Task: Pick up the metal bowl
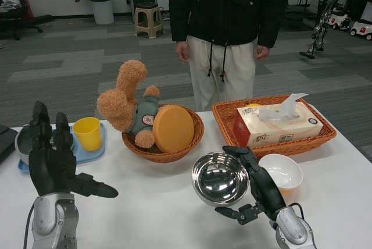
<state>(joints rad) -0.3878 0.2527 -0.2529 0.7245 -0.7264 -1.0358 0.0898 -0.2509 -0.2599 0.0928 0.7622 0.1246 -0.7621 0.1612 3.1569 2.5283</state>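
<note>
Head view, and the metal bowl [220, 178] is held tipped up above the white table [157, 214], its shiny hollow facing back toward the camera rather than straight up. It's round, so no long axis to call. It's front and center-right, just below the round wicker basket [165, 153], with the small white bowl [282, 171] on its right. The right hand [256, 194] is on it: fingers run along the bowl's right rim, the thumb reaches in beneath, a pinch on the edge. Over on the left, the left hand [55, 164] is raised, fingers pointing up, gripping nothing. Behind it, a yellow cup [88, 133] stands on a blue tray [96, 155]. A stuffed toy [131, 109] lies in the round basket; a tissue box [278, 128] fills the rectangular basket [325, 135]. A person [226, 34] stands at the far edge.
</note>
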